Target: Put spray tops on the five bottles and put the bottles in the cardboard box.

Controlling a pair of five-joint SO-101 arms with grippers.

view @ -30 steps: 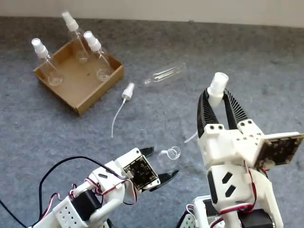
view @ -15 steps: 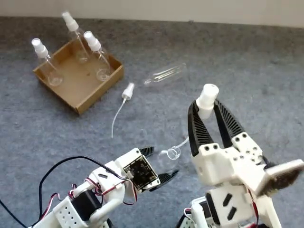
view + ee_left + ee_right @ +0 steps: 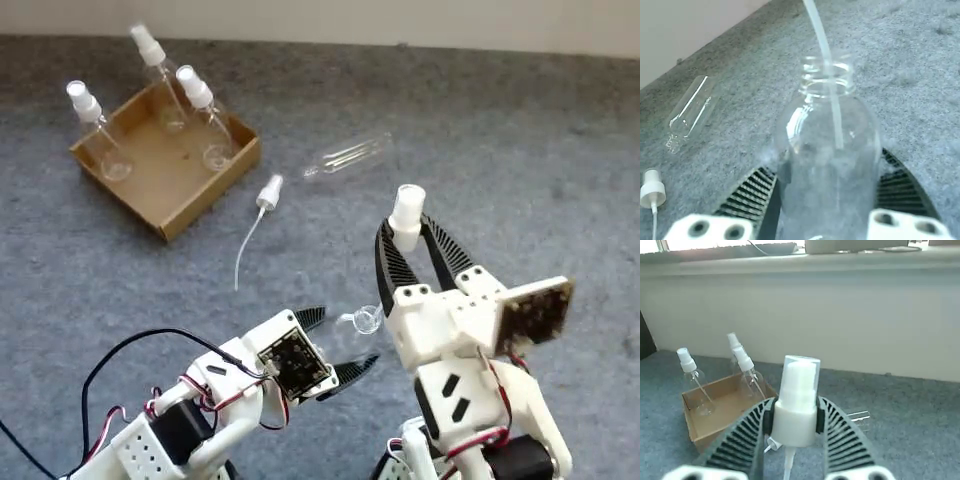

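Clamping a clear open-necked bottle [image 3: 827,150] between its ribbed black fingers [image 3: 751,186], the left gripper [image 3: 333,345] sits low over the grey carpet [image 3: 500,130]; the bottle's mouth points away from the wrist, and a thin dip tube [image 3: 822,60] runs down through the neck into the bottle; just beside it, the right gripper [image 3: 407,228] is closed on a white spray top [image 3: 797,395], gripping its collar with the nozzle standing up above the fingertips; farther out a second spray top [image 3: 268,192] lies loose on the carpet, with an uncapped bottle [image 3: 348,157] on its side near it; beyond these sits the cardboard box [image 3: 215,195], with three capped bottles [image 3: 212,130] standing upright inside.
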